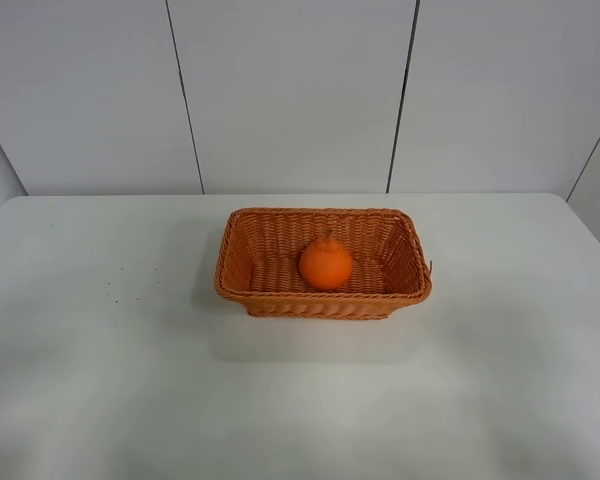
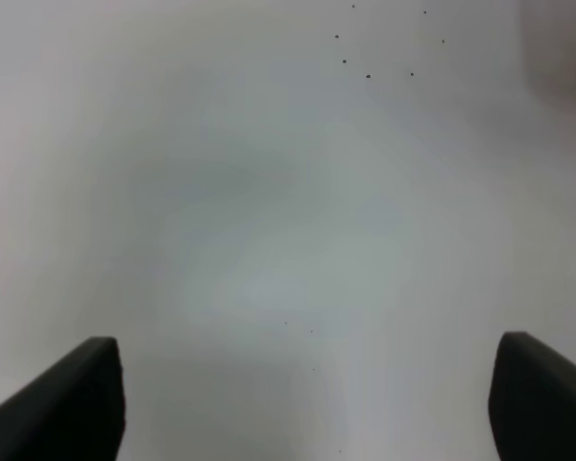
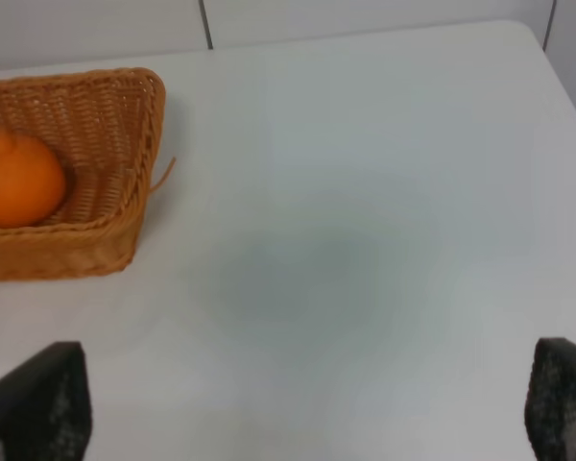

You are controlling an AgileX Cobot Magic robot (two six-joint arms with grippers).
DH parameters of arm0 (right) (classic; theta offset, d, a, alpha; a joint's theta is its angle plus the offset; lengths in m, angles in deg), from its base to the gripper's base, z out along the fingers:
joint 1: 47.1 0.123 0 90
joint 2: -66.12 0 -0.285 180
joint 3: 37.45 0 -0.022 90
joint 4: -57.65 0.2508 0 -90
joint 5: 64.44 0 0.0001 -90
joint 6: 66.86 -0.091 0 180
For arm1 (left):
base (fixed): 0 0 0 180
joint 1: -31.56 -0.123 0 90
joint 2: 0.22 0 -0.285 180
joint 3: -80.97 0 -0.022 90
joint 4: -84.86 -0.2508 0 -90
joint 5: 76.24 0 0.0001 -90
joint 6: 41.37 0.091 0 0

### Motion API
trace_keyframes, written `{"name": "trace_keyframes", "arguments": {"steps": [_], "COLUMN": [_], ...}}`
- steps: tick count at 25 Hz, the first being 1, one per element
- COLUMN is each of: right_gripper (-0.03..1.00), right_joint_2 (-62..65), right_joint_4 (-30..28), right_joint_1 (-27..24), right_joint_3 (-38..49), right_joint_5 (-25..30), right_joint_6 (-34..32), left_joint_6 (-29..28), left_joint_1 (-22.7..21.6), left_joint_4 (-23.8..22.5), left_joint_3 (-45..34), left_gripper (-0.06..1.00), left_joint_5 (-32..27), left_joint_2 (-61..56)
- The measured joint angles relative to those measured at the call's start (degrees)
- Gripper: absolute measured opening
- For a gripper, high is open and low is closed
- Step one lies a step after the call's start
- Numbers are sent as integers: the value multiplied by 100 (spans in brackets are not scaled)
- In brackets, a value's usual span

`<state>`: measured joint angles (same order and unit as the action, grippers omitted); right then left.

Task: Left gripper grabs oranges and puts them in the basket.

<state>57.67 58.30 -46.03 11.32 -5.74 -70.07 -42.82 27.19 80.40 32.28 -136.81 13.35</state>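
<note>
The orange (image 1: 326, 264), round with a knobby top, lies inside the woven wicker basket (image 1: 236, 283) at the middle of the white table. It also shows in the right wrist view (image 3: 17, 180) inside the basket (image 3: 127, 144). Neither arm shows in the exterior high view. My left gripper (image 2: 307, 403) is open and empty over bare table; its two dark fingertips (image 2: 72, 403) stand wide apart. My right gripper (image 3: 307, 408) is open and empty, to the right of the basket, fingertips (image 3: 43, 403) wide apart.
The white table (image 1: 100, 380) ends at a white panelled wall (image 1: 290, 90) behind the basket. A few small dark specks (image 1: 130, 275) mark the table left of the basket; they also show in the left wrist view (image 2: 369, 76).
</note>
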Motion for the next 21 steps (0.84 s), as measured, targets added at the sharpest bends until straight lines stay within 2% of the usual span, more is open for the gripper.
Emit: {"name": "trace_keyframes", "arguments": {"steps": [10, 21], "right_gripper": [69, 69], "right_joint_2": [0, 0], "right_joint_4": [0, 0], "right_joint_1": [0, 0], "right_joint_3": [0, 0], "right_joint_5": [0, 0], "right_joint_6": [0, 0], "left_joint_6": [0, 5], "left_joint_1": [0, 0], "left_joint_4": [0, 10], "left_joint_3": [-22, -22], "left_gripper": [87, 87], "left_joint_5": [10, 10], "left_joint_2": [-582, -600]}}
